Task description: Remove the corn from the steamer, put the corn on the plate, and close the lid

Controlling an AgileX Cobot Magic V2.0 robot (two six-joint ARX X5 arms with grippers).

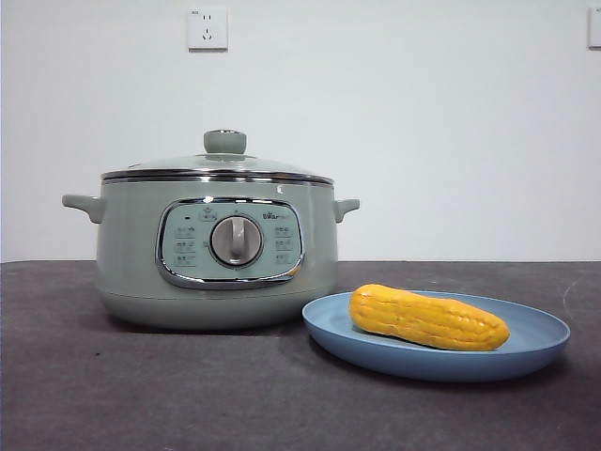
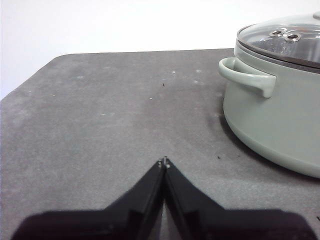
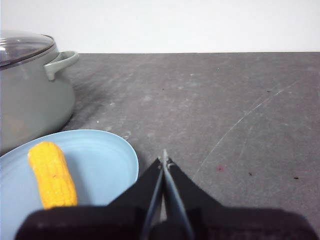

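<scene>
The sage-green steamer point(image 1: 216, 249) stands at the left of the front view with the glass lid point(image 1: 218, 165) seated on it. The yellow-orange corn point(image 1: 427, 318) lies on the light blue plate point(image 1: 526, 352) to its right. My left gripper point(image 2: 163, 162) is shut and empty, low over the table beside the steamer point(image 2: 280, 120) and its lid point(image 2: 285, 40). My right gripper point(image 3: 164, 160) is shut and empty, just beside the plate point(image 3: 110, 160) with the corn point(image 3: 52, 175); the steamer point(image 3: 30, 100) is beyond. Neither gripper shows in the front view.
The dark grey table point(image 1: 141, 395) runs to a white wall with a socket point(image 1: 208, 28). The steamer's side handles point(image 2: 247, 77) stick out on both sides.
</scene>
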